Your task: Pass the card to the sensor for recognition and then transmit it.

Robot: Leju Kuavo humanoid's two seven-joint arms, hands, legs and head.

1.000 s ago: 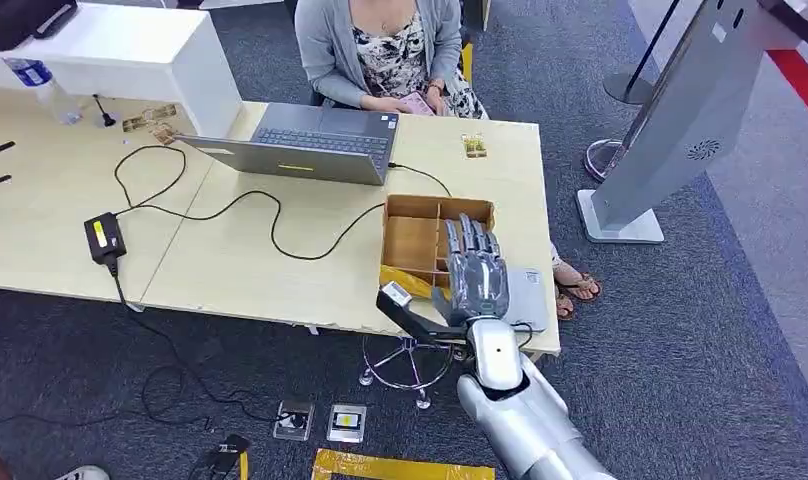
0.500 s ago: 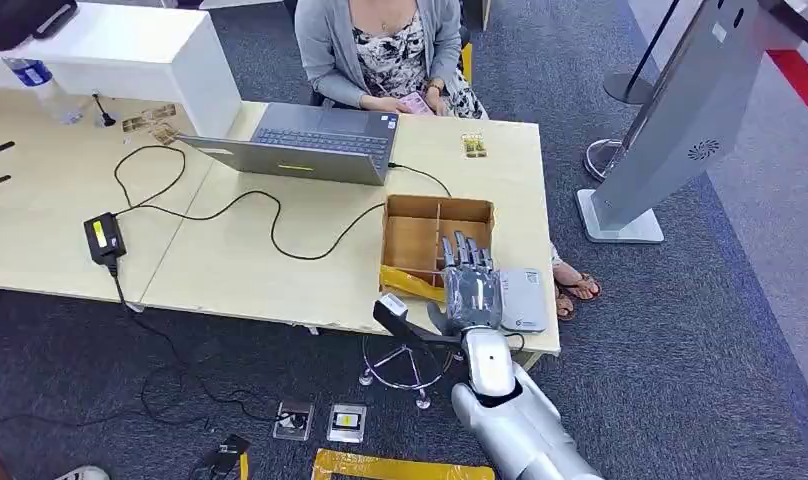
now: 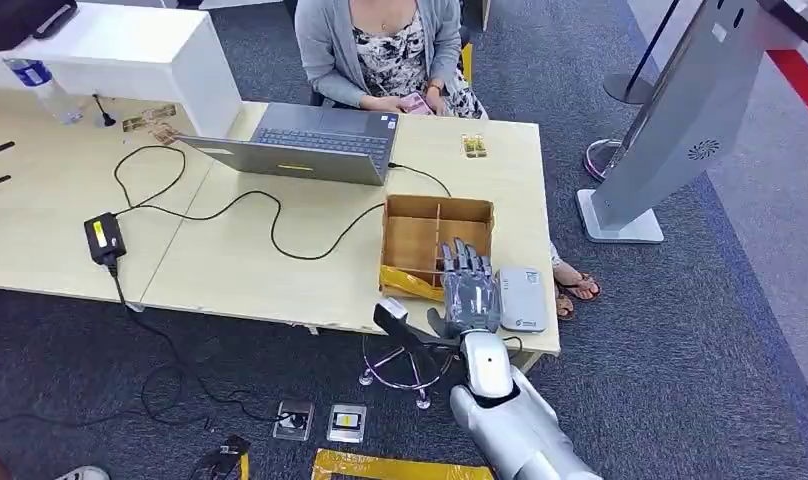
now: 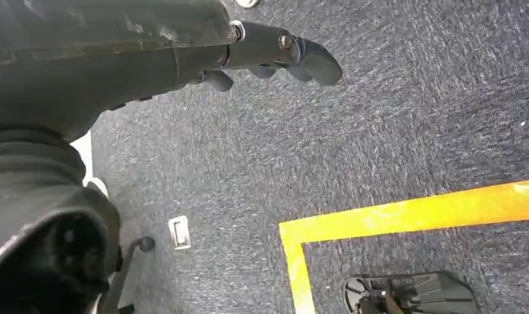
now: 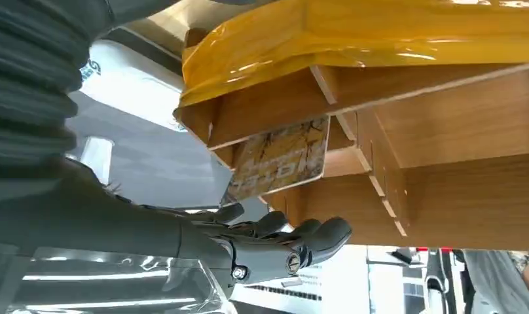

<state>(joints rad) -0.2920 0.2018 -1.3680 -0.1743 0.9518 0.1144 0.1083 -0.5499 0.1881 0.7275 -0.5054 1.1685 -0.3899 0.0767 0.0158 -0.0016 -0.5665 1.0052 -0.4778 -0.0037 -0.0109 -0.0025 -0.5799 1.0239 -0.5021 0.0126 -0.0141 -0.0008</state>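
Head view, left to right. A black power adapter [image 3: 104, 240] lay at the left of the desk [image 3: 250, 275], its cable running toward the open laptop [image 3: 310, 145] at upper centre, behind which a person [image 3: 385, 45] sat. Right of centre stood a divided wooden box [image 3: 435, 235] with a yellow wrapping over its near edge. The right hand [image 3: 470, 290] reached up from the lower centre of the frame, fingers extended and slightly spread, over the near right part of the box; no object was visibly pinched in it. Just beside it to the right lay the grey sensor [image 3: 523, 298], near the desk's lower right corner.

In the right wrist view the card [image 5: 281, 159], patterned yellow, leaned inside a box compartment, apart from the fingertips [image 5: 327, 234]. In the left wrist view the left hand [image 4: 275, 55] hung above the carpet, fingers loosely extended and holding nothing.

Risks, as judged: the divider walls crowd the compartment, so the fingers could catch on them and shift the box; a thin leaning card could slip from a shallow pinch; and the sensor, so close to the hand and desk edge, could be nudged off.
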